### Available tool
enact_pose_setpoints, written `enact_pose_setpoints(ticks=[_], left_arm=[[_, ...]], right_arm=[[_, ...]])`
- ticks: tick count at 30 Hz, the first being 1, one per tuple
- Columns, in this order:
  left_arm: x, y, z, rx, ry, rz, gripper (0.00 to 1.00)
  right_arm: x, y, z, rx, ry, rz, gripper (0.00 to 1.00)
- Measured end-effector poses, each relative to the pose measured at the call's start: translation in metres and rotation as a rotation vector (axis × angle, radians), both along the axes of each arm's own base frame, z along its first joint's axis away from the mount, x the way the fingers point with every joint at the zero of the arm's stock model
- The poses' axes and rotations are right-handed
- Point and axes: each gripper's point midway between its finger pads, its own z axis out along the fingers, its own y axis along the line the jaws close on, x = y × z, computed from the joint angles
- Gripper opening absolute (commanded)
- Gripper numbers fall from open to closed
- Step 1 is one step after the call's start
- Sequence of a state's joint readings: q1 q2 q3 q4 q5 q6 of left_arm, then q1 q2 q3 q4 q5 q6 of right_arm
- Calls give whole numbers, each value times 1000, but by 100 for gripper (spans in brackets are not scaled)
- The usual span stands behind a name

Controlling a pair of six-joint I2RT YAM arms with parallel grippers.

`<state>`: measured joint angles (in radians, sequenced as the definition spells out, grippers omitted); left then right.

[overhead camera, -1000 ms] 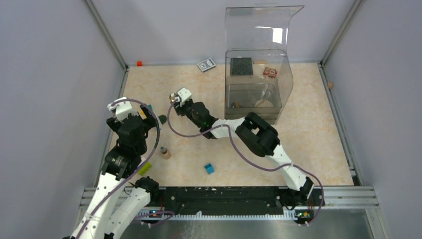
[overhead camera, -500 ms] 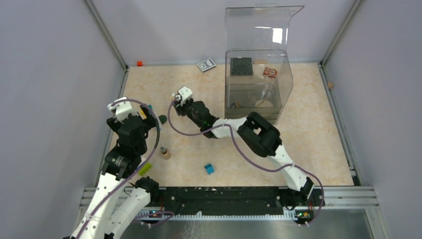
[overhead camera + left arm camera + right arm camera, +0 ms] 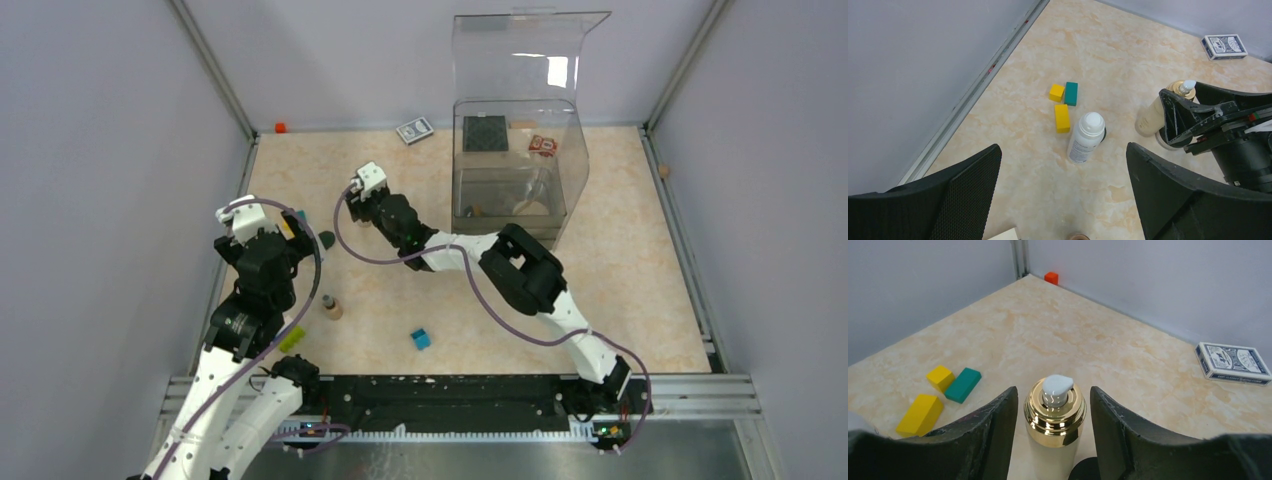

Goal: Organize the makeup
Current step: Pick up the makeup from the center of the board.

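The gold-capped clear bottle (image 3: 1054, 432) stands upright on the table between the fingers of my right gripper (image 3: 1053, 390), which is open with a gap on each side of the cap. A black round compact (image 3: 1087, 470) lies just beside its base. In the left wrist view the same bottle (image 3: 1150, 119) stands right of the white bottle (image 3: 1086, 137), also upright. My left gripper (image 3: 1063, 165) hangs wide open above bare table, nothing in it. A tan tube (image 3: 330, 307) lies near the left arm. The dark square palette (image 3: 485, 133) and the pinkish checkered palette (image 3: 543, 145) sit in the clear case.
The clear plastic case (image 3: 560, 215) stands at the back right with its lid up. Two yellow blocks (image 3: 1061, 118) and a teal block (image 3: 1071, 93) lie by the left wall. A blue cube (image 3: 420, 339), a card box (image 3: 414, 131) and an orange cube (image 3: 1051, 277) are scattered about.
My right gripper's jaws have spread away from the gold-capped bottle, and that wrist has shifted slightly toward the back. The left arm has not moved.
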<state>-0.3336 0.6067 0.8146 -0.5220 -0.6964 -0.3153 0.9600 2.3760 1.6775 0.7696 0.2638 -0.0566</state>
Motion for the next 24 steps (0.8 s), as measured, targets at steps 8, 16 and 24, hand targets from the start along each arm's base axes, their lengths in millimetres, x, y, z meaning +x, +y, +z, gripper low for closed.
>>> enact_pose_setpoints(ticks=[8, 16, 24], left_arm=[[0, 0, 0, 0, 0, 2, 99], [0, 1, 0, 0, 0, 4, 99], [0, 1, 0, 0, 0, 4, 99]], right_arm=[[3, -1, 4, 10, 0, -18, 57], [9, 5, -1, 5, 18, -17, 57], [11, 5, -20, -30, 53, -19, 37]])
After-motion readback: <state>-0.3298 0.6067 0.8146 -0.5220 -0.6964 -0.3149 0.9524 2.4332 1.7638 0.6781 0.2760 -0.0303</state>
